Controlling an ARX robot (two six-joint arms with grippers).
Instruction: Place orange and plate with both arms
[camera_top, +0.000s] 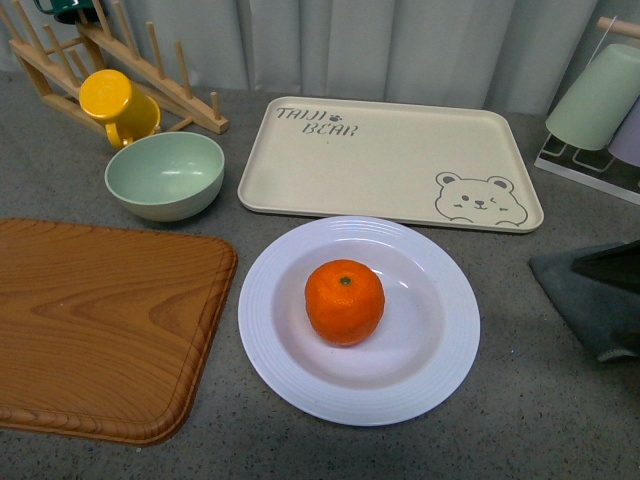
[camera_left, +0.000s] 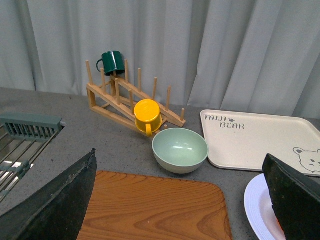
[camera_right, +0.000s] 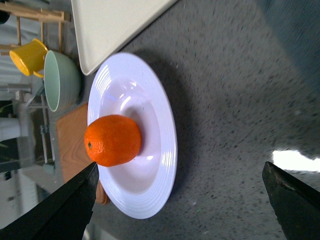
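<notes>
Left end effector (camera_left: 179, 157) and right end effector (camera_right: 180, 165) seem spread wide; orange (camera_top: 344, 302) sits centred in plate (camera_top: 456, 332).

Printed lettering — "TAIJI BEAR" — stands on the beige tray (camera_top: 400, 175).

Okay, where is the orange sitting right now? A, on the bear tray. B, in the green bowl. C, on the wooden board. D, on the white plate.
D: the orange rests in the middle of the white plate, as both the front view and the right wrist view show.
</notes>
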